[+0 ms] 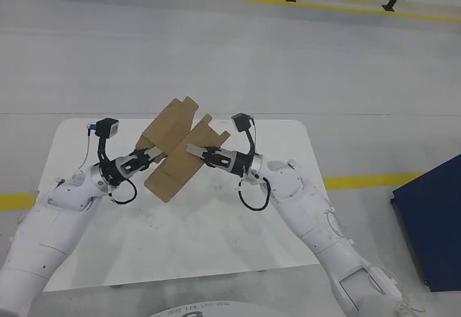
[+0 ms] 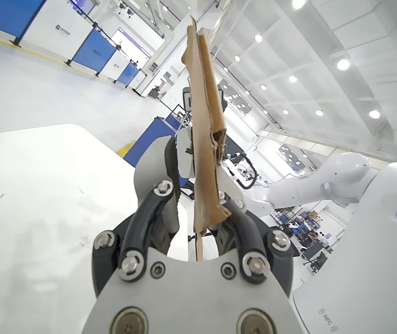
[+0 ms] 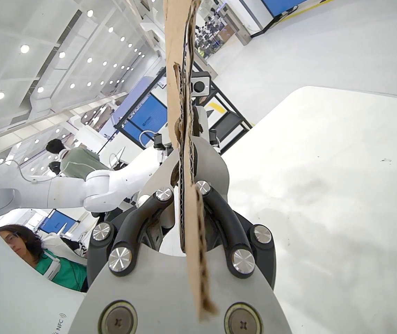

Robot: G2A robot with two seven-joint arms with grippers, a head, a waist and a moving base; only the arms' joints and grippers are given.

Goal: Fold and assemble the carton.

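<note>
A flattened brown cardboard carton (image 1: 175,170) is held in the air above the white table (image 1: 238,238), tilted, with its flaps pointing toward the far edge. My left gripper (image 1: 155,153) is partly open around its left edge and my right gripper (image 1: 192,149) is shut on its right side. In the left wrist view the carton (image 2: 205,105) stands edge-on between the left gripper's (image 2: 195,165) two fingers. In the right wrist view the carton (image 3: 177,88) also shows edge-on, its corrugated layers clamped in the right gripper (image 3: 186,165).
Bare tabletop (image 1: 215,253) lies under and in front of the carton. A dark blue panel (image 1: 452,214) stands on the floor right of the table. A yellow floor line (image 1: 373,181) runs behind the table's right side.
</note>
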